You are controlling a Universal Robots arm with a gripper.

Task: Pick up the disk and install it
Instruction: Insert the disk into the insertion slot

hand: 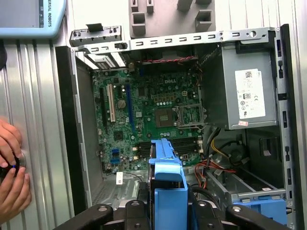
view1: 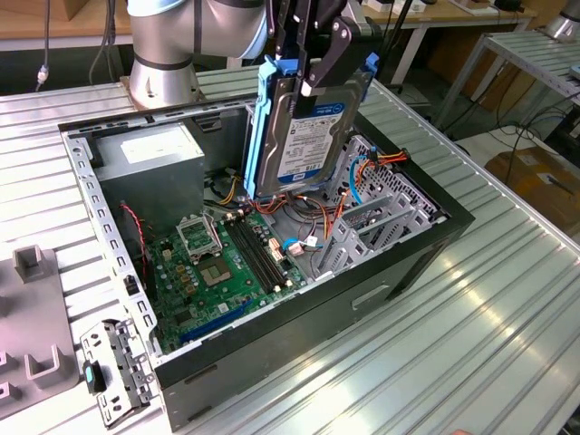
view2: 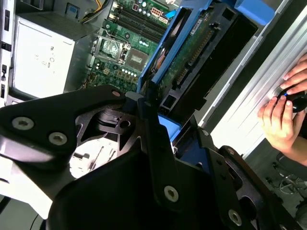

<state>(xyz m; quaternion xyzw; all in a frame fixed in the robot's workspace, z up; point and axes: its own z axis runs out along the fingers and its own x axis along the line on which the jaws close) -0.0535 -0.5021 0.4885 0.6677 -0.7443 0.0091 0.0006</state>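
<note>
Exterior view, left to right: grey fixture (view1: 32,272) at nine o'clock on the table (view1: 471,344); loose metal bracket (view1: 113,372) at seven o'clock, just beside the open computer case (view1: 299,326); power-supply box (view1: 149,159) inside the case at ten o'clock; motherboard (view1: 217,272) flat on the case floor at centre; disk (view1: 308,136) at twelve o'clock, hanging on end above the motherboard, label face toward the camera, blue rails down both long sides, clear of the case floor, not yet seated; gripper (view1: 304,82) holds it from above, fingers clamped across the flat faces at its upper end, one pad pressed on the label side; drive cage (view1: 385,213) at three o'clock, near the disk's lower end but apart from it. In the second wrist view the disk (view2: 192,62) shows its circuit-board side; a person's hand (view2: 280,112) rests on the table beside the case. Handling, as a judgement: stiff, dense, heavy for its size; smooth metal could slip under a light pinch; shock-sensitive, so no knocks; pads best kept off board components; blue rails likely flex; best hold is across the flat faces near one end, as here, or on the metal edges.
</note>
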